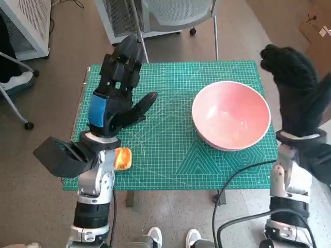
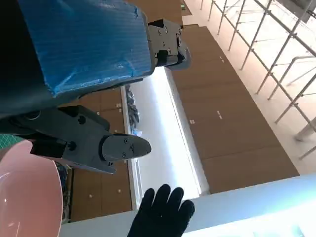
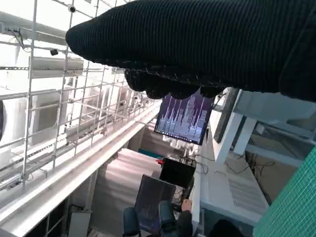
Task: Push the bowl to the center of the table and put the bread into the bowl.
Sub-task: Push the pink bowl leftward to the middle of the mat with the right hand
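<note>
Head view is showing the green cutting mat (image 1: 170,119) covering the small surface, with the pink bowl (image 1: 231,114) sitting on its right half, nearer the right edge than the middle. The bread (image 1: 122,158) is lying on the near left part of the mat, just beside the left forearm and partly hidden by it. The left hand (image 1: 120,88) is raised above the left side of the mat, its black fingers spread and gripping nothing, well apart from both bread and bowl. The right hand (image 1: 291,85) in its knitted glove is lifted at the right edge of the surface, just past the bowl's right rim; its fingers are curling loosely and nothing is showing in them. The left wrist view is catching a slice of the bowl's rim and the gloved fingers rising beyond it. A wheeled chair (image 1: 170,15) is standing past the far edge.
</note>
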Motion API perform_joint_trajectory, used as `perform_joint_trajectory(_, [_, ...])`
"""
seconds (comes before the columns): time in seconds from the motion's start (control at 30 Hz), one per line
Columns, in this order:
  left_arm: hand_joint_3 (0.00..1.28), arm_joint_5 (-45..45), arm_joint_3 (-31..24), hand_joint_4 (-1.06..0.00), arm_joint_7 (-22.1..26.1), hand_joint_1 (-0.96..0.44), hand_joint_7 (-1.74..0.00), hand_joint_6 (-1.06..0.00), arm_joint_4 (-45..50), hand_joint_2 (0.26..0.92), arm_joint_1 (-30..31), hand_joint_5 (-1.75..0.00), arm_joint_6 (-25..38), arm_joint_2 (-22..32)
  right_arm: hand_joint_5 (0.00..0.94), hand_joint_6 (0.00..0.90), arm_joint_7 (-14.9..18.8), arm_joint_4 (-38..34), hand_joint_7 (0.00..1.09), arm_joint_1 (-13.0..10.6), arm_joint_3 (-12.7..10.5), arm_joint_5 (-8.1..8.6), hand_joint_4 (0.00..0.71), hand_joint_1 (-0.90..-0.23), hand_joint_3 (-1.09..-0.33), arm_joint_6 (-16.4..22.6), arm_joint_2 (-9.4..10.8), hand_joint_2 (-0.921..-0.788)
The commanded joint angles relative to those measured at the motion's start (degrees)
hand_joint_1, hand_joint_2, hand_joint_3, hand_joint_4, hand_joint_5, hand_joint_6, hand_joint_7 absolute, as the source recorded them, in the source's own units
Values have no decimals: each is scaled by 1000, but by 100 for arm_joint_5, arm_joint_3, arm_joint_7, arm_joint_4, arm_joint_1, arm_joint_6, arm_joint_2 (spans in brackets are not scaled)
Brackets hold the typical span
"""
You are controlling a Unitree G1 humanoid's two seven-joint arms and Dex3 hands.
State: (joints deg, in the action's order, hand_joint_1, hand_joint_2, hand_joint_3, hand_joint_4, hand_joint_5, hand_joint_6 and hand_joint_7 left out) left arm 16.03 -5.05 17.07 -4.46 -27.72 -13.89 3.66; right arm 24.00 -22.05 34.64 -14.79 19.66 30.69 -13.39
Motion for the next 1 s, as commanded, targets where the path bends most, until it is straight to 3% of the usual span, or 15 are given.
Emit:
perform_joint_trajectory(0.03, [326,-14,-1,-80,0,-103,-509,1,-23,907,-20,-8,-59,-11,0,450,88,-208,2,-13,-62,61,397,-515,-512,37,-65,-921])
perform_joint_trajectory(0.3, [326,-25,-1,-80,-15,-104,-507,1,-33,908,-10,-7,-51,-14,0,446,251,-1071,0,212,-319,131,377,-522,-504,369,-271,-921])
perform_joint_trajectory(0.4, [326,-9,-9,-80,-11,-104,-507,1,-21,909,-4,-7,-40,-9,1,444,349,-2086,0,532,-512,126,376,-517,-504,589,-474,-921])
perform_joint_trajectory(0.53, [327,5,-23,-80,-8,-103,-506,1,-16,910,0,-7,-31,-4,1,439,156,-3052,0,801,-631,-13,375,-501,-511,672,-651,-921])
perform_joint_trajectory(0.67, [328,-1,-18,-80,-32,-102,-505,1,17,910,7,-6,-8,-14,0,430,-291,-3793,0,1001,-697,-113,357,-478,-541,365,-703,-921])
perform_joint_trajectory(0.87, [328,-11,0,-80,-56,-105,-504,1,43,910,9,-6,12,-32,0,413,-600,-4629,0,1260,-809,-32,318,-446,-570,-208,-654,-921])
perform_joint_trajectory(1.0, [328,-10,1,-80,-64,-104,-504,1,46,910,14,-6,10,-33,0,397,-835,-4943,0,1294,-757,-169,293,-425,-585,-495,-630,-921])
